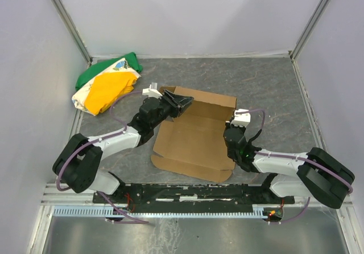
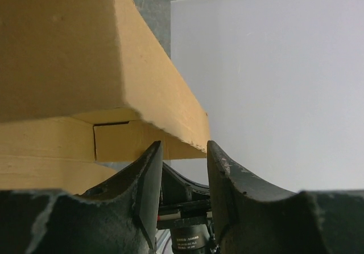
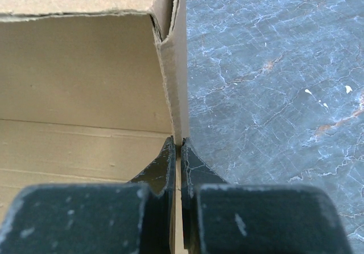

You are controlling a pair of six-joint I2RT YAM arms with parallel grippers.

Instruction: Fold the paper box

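Observation:
The paper box (image 1: 193, 140) is a brown cardboard sheet lying partly folded in the middle of the table, its back wall and right side wall raised. My left gripper (image 1: 185, 102) reaches over the box's back left corner. In the left wrist view the gripper (image 2: 182, 151) stands open with nothing between its fingers, just below a raised cardboard flap (image 2: 68, 49). My right gripper (image 1: 232, 130) is at the box's right side. The right wrist view shows that gripper (image 3: 177, 143) shut on the thin upright edge of the side wall (image 3: 181, 83).
A green, yellow and white cloth bundle (image 1: 105, 86) lies at the back left of the grey table (image 1: 267, 89). Pale walls with metal corner posts (image 1: 68, 23) close in the table on three sides. The arm bases sit on a black rail (image 1: 187, 192) at the near edge.

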